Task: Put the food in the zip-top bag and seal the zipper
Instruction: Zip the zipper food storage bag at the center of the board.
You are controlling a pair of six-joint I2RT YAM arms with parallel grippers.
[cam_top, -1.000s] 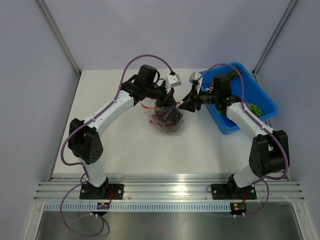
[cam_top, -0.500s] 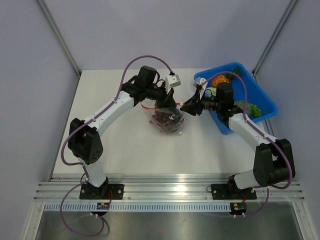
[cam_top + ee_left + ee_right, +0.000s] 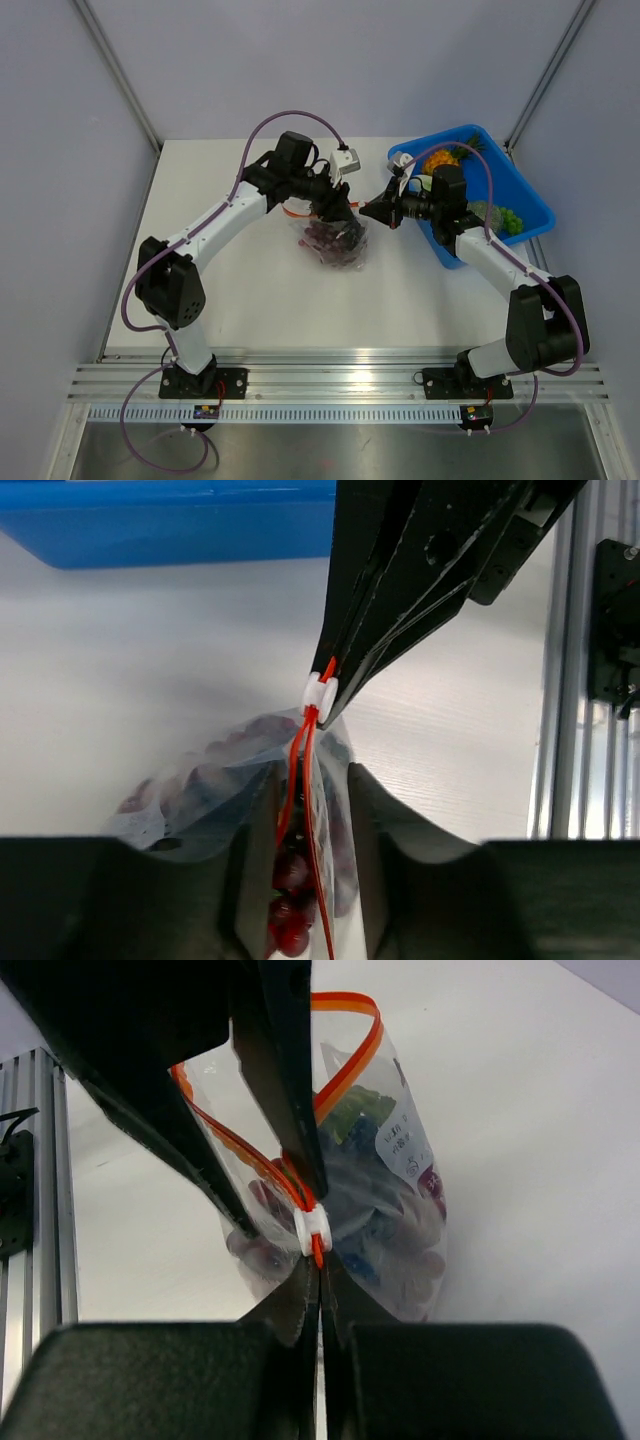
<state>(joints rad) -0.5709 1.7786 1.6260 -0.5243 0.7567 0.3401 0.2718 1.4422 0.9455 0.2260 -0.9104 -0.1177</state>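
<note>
Right claw (image 3: 320, 1265): clenched. My two fingers meet tip to tip on the white slider (image 3: 313, 1228) of the zipper (image 3: 352, 1055), at one end of the bag's mouth.

Left claw (image 3: 313, 780): opening at the zip-top bag (image 3: 337, 247). One finger sits on each side of the mouth, just beside the slider, with the orange-red strips running between them (the right wrist view shows both black fingers ending close against the slider).

Zipper condition: seen from my left wrist, the two strips lie close together below the slider. Seen from my right wrist, they spread apart past the slider into an open loop.

Bag position: upright, mouth up, held by the right claw over the white table (image 3: 250, 290), near its middle. I cannot tell whether the bottom touches the surface.

Contents: dark purple-red grapes (image 3: 290, 885) and a green piece (image 3: 345, 1120) show through the clear film. A small white label (image 3: 400, 1150) faces my right wrist camera.

The blue bin (image 3: 528, 203) stands at the right rear of the table, apart from the bag, with green pieces (image 3: 505, 216) inside.
</note>
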